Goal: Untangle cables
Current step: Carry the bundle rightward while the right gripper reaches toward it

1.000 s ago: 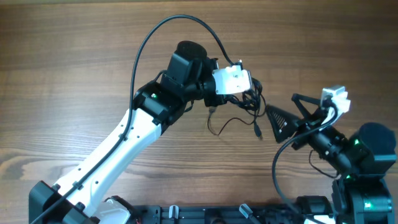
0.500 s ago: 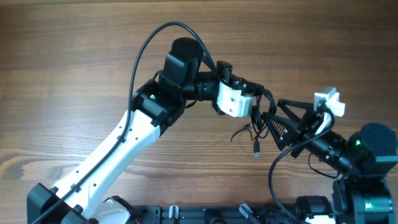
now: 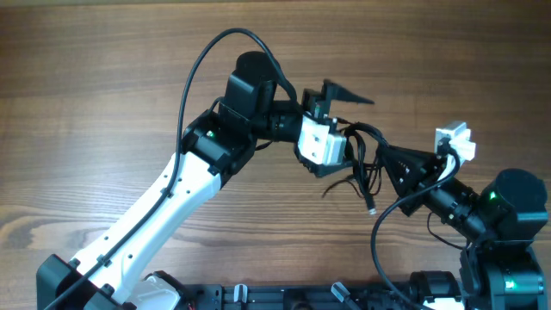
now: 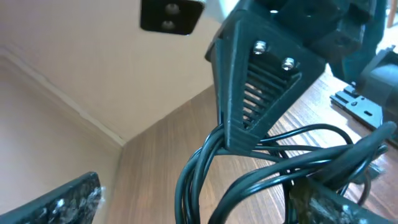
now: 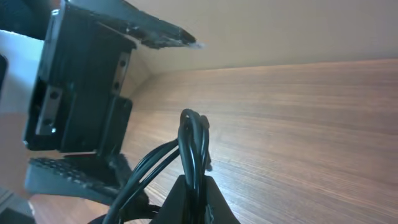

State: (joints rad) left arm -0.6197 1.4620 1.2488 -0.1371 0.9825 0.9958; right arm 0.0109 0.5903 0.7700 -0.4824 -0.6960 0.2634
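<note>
Right of the table's (image 3: 103, 86) centre, the cables (image 3: 362, 160) hang as a dark bunch between the two claws. The bunch's long axis runs roughly front to back, and two loose ends trail toward the robot's side, one tipped with a small plug (image 3: 372, 209). The right gripper's fingers (image 5: 194, 190) are pinched tight on the cords, which rise from them in a narrow upright loop. The left gripper is spread wide; strands run past its lower finger (image 4: 314, 199), but whether they touch it I cannot tell.
</note>
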